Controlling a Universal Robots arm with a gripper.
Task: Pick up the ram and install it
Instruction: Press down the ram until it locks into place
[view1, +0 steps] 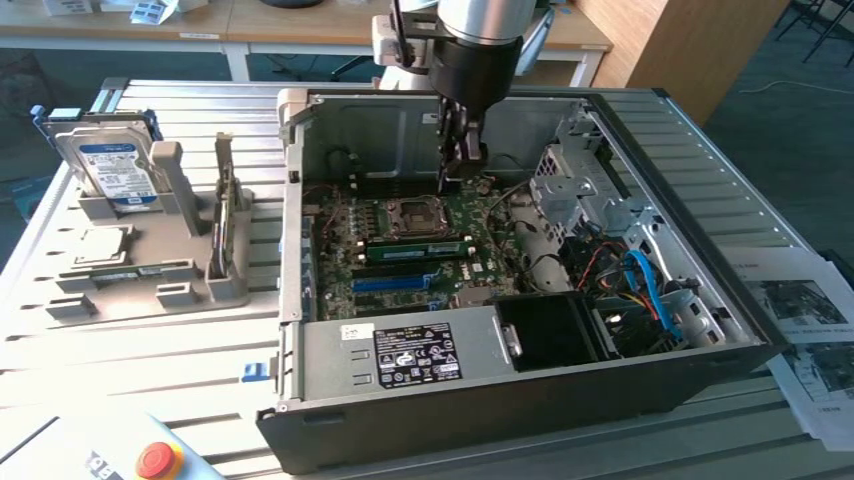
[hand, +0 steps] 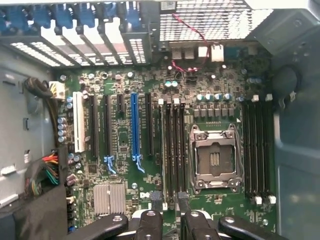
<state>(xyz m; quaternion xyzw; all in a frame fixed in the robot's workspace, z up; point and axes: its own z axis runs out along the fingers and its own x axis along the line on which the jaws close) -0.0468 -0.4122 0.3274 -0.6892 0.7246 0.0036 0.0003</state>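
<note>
Ram (view1: 414, 247) appearing to be standing in slot just beside CPU socket (view1: 407, 215) on motherboard (view1: 461, 225), inside open PC case (view1: 534, 400). My gripper (view1: 463, 175) hovering above board, fingers parted, gripping nothing. Judging install step as nearly finished. Next move calling for checking the stick is fully seated and avoiding case walls.

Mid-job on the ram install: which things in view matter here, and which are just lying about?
Job in hand: ram, the green stick in a motherboard slot; end effector above the board; open computer case.

Lying about: hard drive; processor chip; red stop button; printed papers.
</note>
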